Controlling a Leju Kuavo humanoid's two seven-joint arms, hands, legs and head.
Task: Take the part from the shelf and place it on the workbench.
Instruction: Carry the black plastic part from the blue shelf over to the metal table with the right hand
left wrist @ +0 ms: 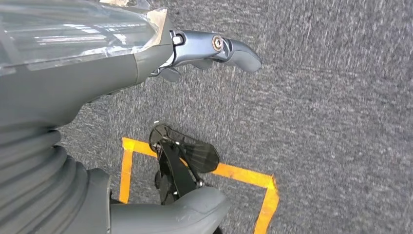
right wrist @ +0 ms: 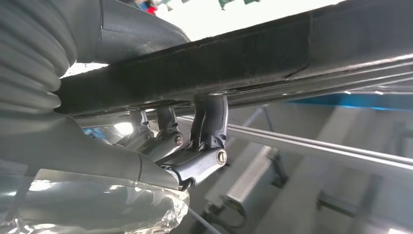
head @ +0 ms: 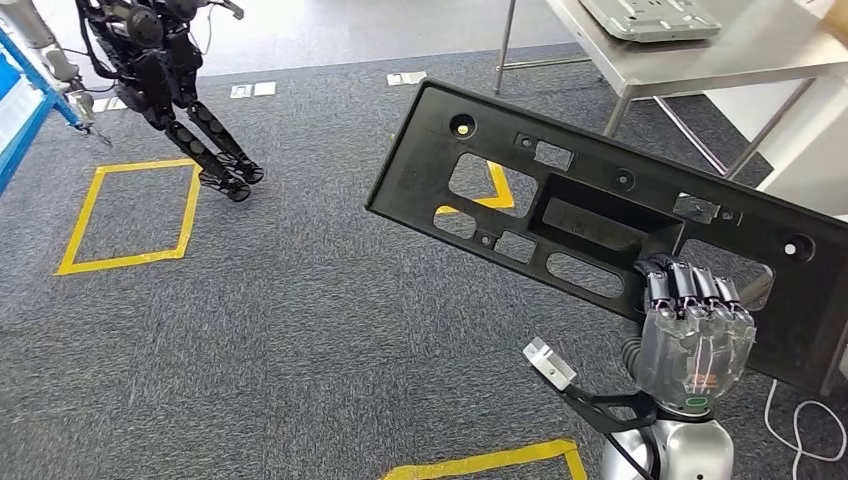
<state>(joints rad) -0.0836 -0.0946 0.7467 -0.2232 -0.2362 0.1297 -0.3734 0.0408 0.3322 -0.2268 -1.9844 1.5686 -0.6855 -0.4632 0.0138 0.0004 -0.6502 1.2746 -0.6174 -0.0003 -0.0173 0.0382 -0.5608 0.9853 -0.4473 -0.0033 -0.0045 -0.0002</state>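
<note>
Fingers [head: 690, 290] of your right hand [head: 695, 340] grip the black part [head: 600, 205] above grey carpet [head: 300, 330]; your left hand [left wrist: 214, 48] hangs open, holding nothing.

Right hand [head: 694, 335] raised, fingers clamped (thumb behind); left hand [left wrist: 122, 53] hanging, fingers loose.

The part [head: 610, 225] stood tilted above the floor [head: 300, 330], held at its right end by the right hand [head: 692, 335]; the surface [head: 700, 50] lay behind it.
</note>
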